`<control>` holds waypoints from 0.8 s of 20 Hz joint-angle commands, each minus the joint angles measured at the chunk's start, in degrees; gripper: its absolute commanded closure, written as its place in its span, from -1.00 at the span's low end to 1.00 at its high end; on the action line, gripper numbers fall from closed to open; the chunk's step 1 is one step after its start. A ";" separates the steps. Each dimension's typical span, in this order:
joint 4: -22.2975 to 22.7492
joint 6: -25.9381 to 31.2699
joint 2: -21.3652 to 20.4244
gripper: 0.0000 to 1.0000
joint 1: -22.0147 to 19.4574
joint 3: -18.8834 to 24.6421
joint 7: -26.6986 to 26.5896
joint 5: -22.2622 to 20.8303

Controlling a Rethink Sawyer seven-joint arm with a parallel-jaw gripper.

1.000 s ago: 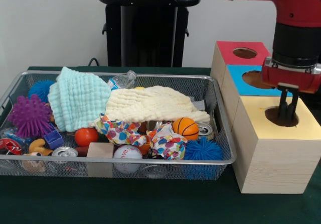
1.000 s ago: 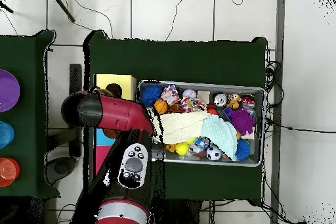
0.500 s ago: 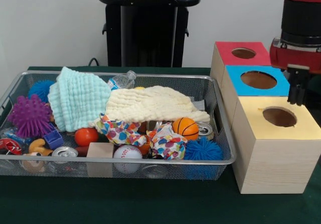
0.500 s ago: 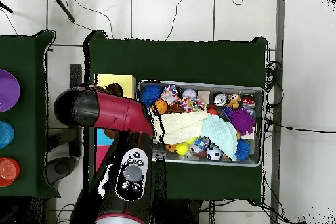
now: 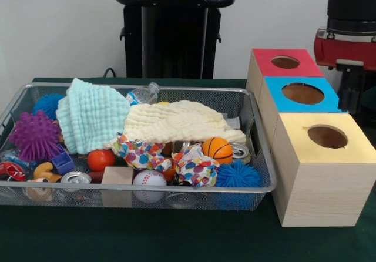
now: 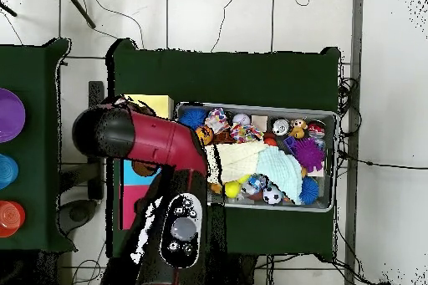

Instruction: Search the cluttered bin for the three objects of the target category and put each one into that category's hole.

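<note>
A wire mesh bin (image 5: 262, 147) holds a clutter of toys. Among them are a small basketball (image 5: 217, 149), a baseball (image 5: 149, 182), an orange ball (image 5: 101, 159), a purple spiky ball (image 5: 34, 135) and a blue spiky ball (image 5: 238, 175). To the right of the bin stand three wooden boxes, each with a round hole: red (image 5: 267, 62), blue (image 5: 276, 100) and yellow (image 5: 352, 150). My gripper (image 5: 352, 97) hangs open and empty at the far right, above the blue box's right edge. In the overhead view the red arm (image 6: 142, 139) hides it.
A mint cloth (image 5: 91, 115), a cream cloth (image 5: 176, 121) and a dotted cloth (image 5: 141, 153) cover part of the bin's contents. A wooden block (image 5: 117, 180), a can (image 5: 75, 178) and a plastic bottle (image 5: 144, 93) lie among the toys. Coloured cups (image 6: 7, 114) stand on a side table.
My gripper has risen out of the yellow box's hole and shifted back and to the right, beside the blue box. The bin's contents have not moved.
</note>
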 commanded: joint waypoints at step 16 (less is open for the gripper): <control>18.27 -6.86 -5.73 1.00 -21.38 17.20 -6.68 -13.11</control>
